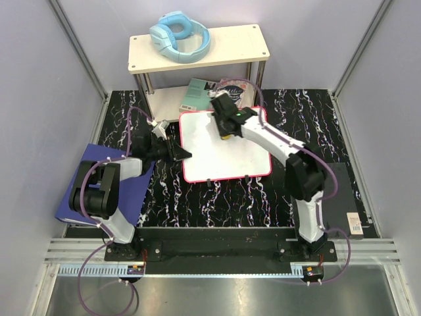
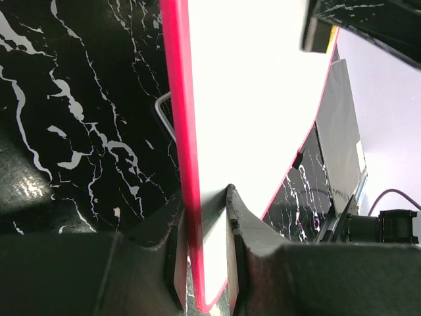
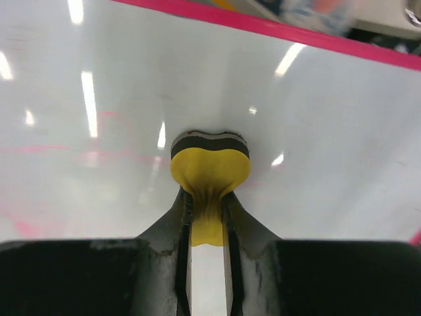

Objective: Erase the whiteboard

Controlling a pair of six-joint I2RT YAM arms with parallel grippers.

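The whiteboard (image 1: 227, 155), white with a pink-red frame, is tilted up off the black marbled table in the top view. My left gripper (image 1: 181, 153) is shut on its left edge. In the left wrist view the frame and board (image 2: 256, 99) pass between the two fingers of the left gripper (image 2: 204, 197). My right gripper (image 1: 227, 133) is over the board's far part, shut on a yellow eraser (image 3: 210, 168). The eraser's dark felt face is pressed against the whiteboard (image 3: 316, 118). Faint pink smears (image 3: 105, 135) show on the surface left of the right gripper (image 3: 209, 197).
A cream shelf (image 1: 230, 46) stands behind the board with blue headphones (image 1: 179, 36) on top and books (image 1: 200, 93) beneath. A blue binder (image 1: 141, 191) lies under the left arm. A dark flat box (image 1: 345, 197) sits at the right edge.
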